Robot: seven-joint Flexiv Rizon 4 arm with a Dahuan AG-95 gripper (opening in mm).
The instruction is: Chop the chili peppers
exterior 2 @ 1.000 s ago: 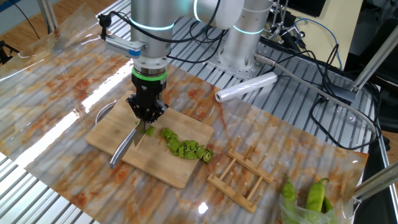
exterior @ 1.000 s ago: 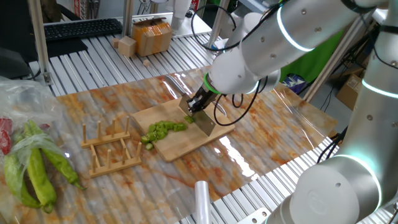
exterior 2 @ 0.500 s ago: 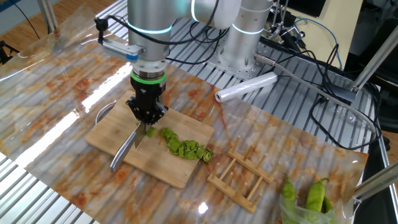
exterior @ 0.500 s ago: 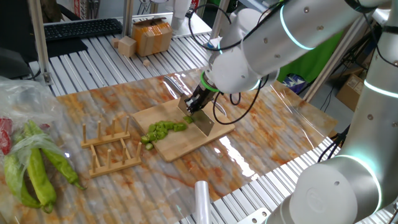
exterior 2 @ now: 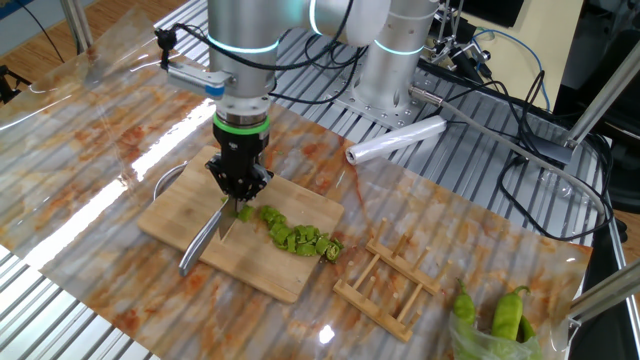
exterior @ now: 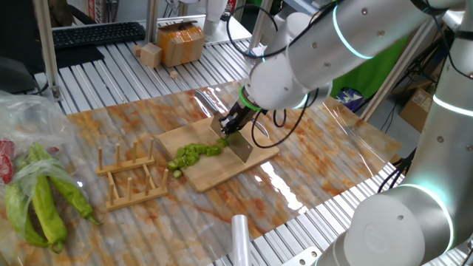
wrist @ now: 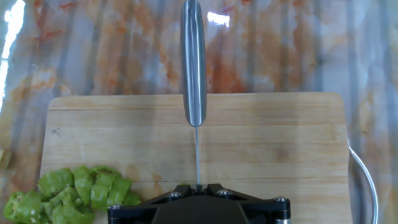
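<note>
The chili peppers (exterior: pixel 194 153) lie as a row of bright-green chunks and rings across the wooden cutting board (exterior: pixel 216 171). The same pieces (exterior 2: pixel 297 237) (wrist: pixel 73 193) show in the other fixed view and at the hand view's lower left. My gripper (exterior: pixel 230 127) (exterior 2: pixel 238 193) (wrist: pixel 198 186) is shut on a steel knife (exterior: pixel 242 148) (exterior 2: pixel 204 242) (wrist: pixel 193 62). The blade stands edge-down on the board (exterior 2: pixel 178 207) just beside the near end of the pile. The knife's handle points away from me, past the board's edge (wrist: pixel 267 137).
A wooden peg rack (exterior: pixel 129 174) (exterior 2: pixel 385 285) stands beside the board. Larger uncut green peppers (exterior: pixel 41 207) (exterior 2: pixel 500 315) lie in a plastic bag. A roll of film (exterior: pixel 240 236) (exterior 2: pixel 395 140) and a cardboard box (exterior: pixel 181 43) sit on the slatted table.
My gripper and the knife have barely shifted over the board, staying by the end of the chili pile. The pieces lie as before.
</note>
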